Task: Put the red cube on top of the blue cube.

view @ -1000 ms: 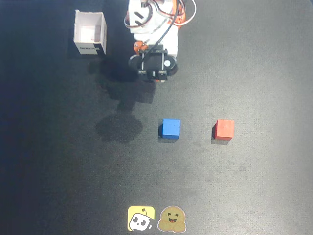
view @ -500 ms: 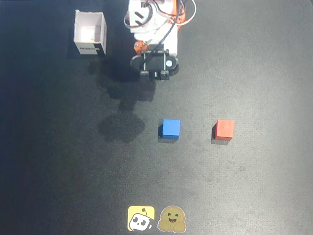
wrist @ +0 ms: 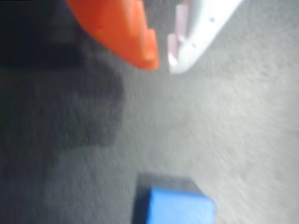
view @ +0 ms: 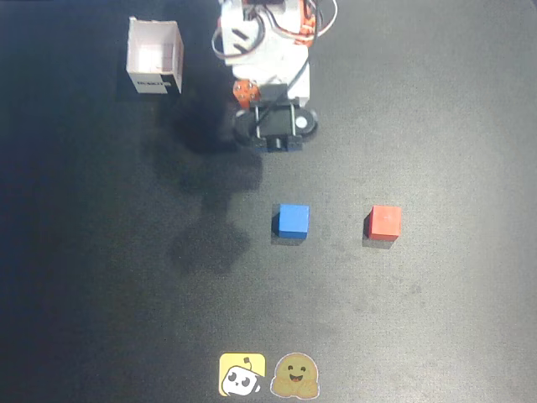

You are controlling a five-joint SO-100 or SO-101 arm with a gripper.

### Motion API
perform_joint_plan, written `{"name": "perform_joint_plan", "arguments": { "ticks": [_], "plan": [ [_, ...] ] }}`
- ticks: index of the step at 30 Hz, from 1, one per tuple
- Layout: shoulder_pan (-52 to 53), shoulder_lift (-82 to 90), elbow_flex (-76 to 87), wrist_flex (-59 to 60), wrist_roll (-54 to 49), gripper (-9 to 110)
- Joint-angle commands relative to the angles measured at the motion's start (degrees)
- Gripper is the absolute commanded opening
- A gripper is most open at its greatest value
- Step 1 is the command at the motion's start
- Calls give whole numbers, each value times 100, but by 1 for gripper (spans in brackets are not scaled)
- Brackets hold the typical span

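Note:
The blue cube (view: 292, 220) sits on the dark mat near the middle of the overhead view, and the red cube (view: 384, 222) rests level with it, further right and apart from it. My gripper (view: 275, 143) hangs above the mat at the upper centre, well short of both cubes. In the wrist view the gripper (wrist: 162, 63) shows an orange finger (wrist: 126, 32) and a white finger (wrist: 196, 32) whose tips nearly meet, with nothing between them. The blue cube (wrist: 180, 207) shows at the bottom edge of that blurred view. The red cube is outside it.
An open white box (view: 154, 55) stands at the upper left of the overhead view. The arm's base (view: 268, 34) is at the top centre. Two stickers (view: 268, 374) lie at the mat's bottom edge.
The gripper head has shifted slightly right and toward the cubes over the last second. Its shadow on the mat moved with it. Both cubes stayed put.

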Motion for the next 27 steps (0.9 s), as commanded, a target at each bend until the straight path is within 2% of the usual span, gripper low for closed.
{"name": "perform_joint_plan", "arguments": {
  "ticks": [1, 17, 27],
  "plan": [
    [-141, -870, -1002, -70, -79, 0],
    [-729, -2725, -2646, -299, -62, 0],
    [-1063, -3120, -2795, -773, 53, 0]
  ]
}}
